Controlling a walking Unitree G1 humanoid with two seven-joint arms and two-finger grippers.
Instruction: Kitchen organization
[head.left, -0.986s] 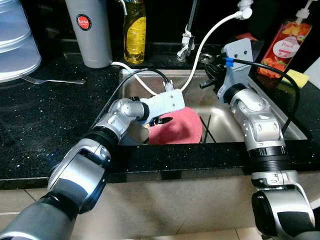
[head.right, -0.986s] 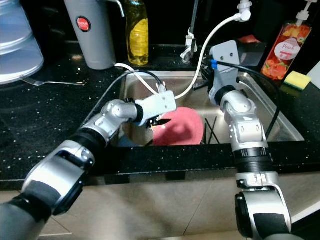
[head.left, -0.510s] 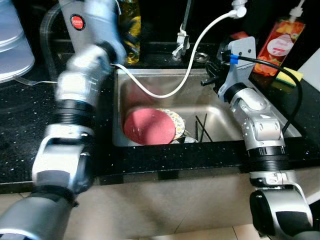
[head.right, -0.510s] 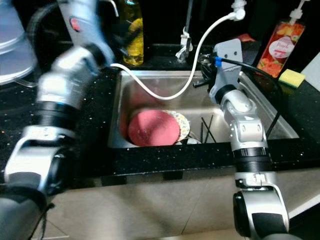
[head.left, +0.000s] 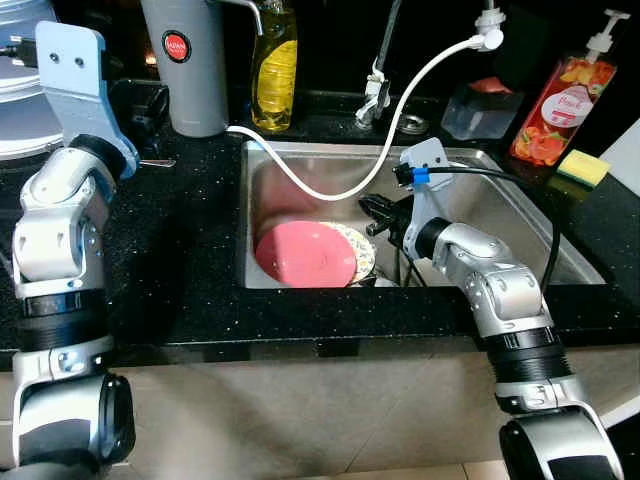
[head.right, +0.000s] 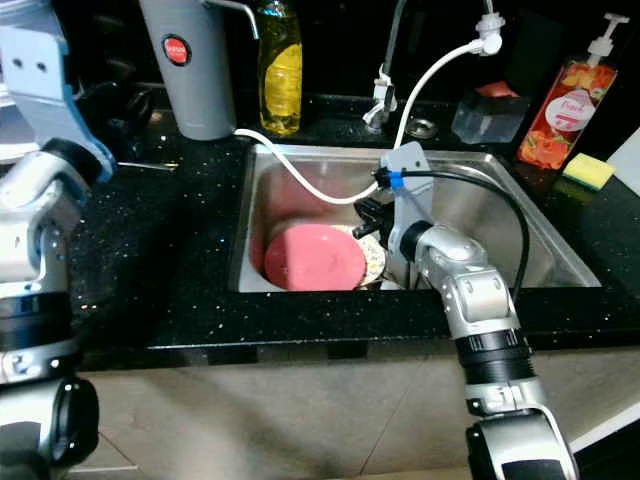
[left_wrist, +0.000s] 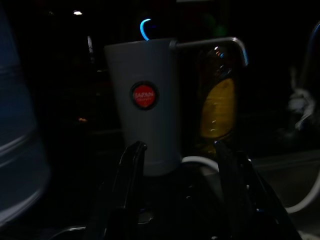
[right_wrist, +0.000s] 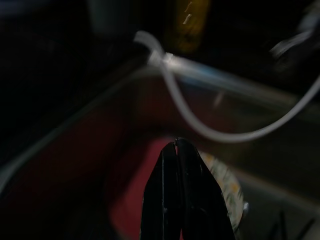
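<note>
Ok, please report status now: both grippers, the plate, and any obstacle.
Left gripper open, facing grey tumbler. Right gripper shut, empty, above pink plate in sink. White hose crosses sink.

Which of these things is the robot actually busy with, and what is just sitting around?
In the job: round pink plate and patterned plate in the steel sink; right gripper above them.

Lying about: grey tumbler, yellow soap bottle, yellow sponge.

A red round label reading "JAPAN" marks the grey tumbler (left_wrist: 145, 125).
</note>
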